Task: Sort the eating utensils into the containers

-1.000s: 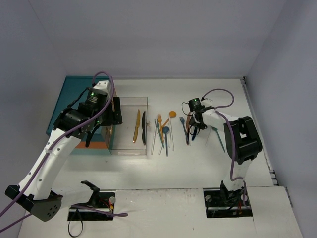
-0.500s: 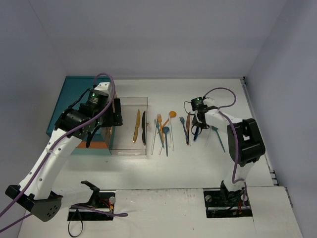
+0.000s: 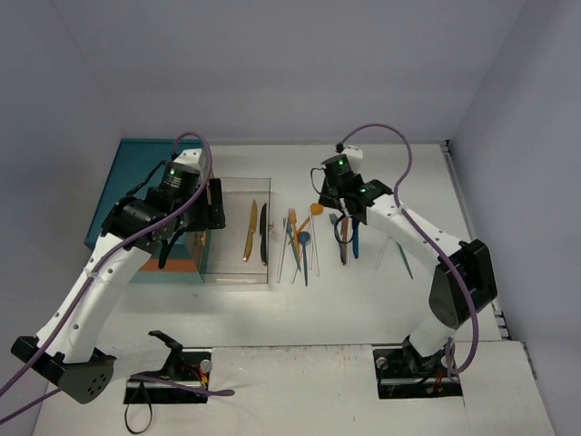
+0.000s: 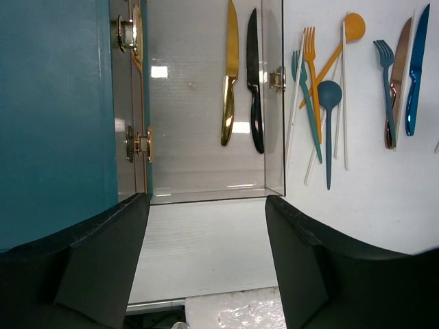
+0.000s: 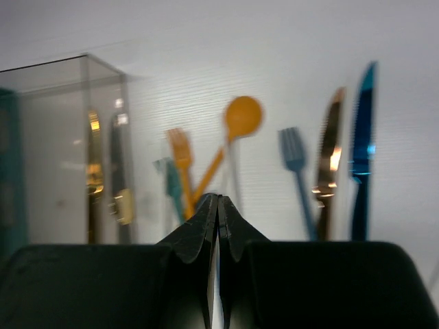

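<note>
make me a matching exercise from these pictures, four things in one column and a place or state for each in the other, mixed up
Things:
1 gold knife
2 orange spoon
3 left gripper
4 right gripper

Place or state:
a shut
b lying on the table
c open
d inside the clear drawer

Pairs: 1-d, 2-b, 3-c, 4-a

You see a slim gold knife (image 4: 230,75) beside a slim black knife (image 4: 254,82), a round orange plastic spoon (image 4: 354,27), a glossy blue metal knife (image 4: 414,75), a boxy teal chest (image 4: 55,116), a plain white surface (image 4: 384,205).
</note>
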